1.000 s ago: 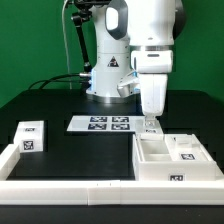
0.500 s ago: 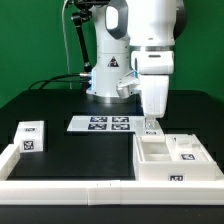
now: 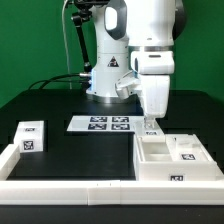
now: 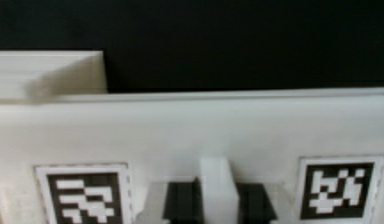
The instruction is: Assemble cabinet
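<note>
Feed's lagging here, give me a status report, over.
Gripper down, fingers shut on white rib on cabinet. It sits flat on table. Loose drawer block far off, nothing blocking.

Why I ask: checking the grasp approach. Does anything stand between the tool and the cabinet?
Nothing visible does. The tool is down at the cabinet's far wall, and the wrist view shows its fingers on either side of a white rib there.

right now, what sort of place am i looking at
Probably a robotics lab bench: a Panda arm on a black table, a green backdrop behind, and the marker board near tagged white parts like the cabinet.
</note>
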Action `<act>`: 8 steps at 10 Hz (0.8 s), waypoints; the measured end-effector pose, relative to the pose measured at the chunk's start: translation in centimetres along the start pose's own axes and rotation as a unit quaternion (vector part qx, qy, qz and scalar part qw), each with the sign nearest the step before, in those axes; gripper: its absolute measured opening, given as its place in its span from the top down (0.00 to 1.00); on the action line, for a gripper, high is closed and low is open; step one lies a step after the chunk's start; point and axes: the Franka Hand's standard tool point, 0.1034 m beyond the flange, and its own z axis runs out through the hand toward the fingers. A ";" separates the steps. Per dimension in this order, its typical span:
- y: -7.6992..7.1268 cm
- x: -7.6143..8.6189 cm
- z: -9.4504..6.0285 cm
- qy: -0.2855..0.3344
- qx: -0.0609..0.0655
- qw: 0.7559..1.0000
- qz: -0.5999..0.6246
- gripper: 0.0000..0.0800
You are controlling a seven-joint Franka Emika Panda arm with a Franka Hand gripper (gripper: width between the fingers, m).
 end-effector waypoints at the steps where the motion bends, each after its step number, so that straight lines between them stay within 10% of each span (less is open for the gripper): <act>1: 0.8 0.0 0.0 -0.001 -0.001 1.000 0.002 0.91; 8: 5.3 0.0 -0.1 -0.008 0.000 1.000 0.007 0.91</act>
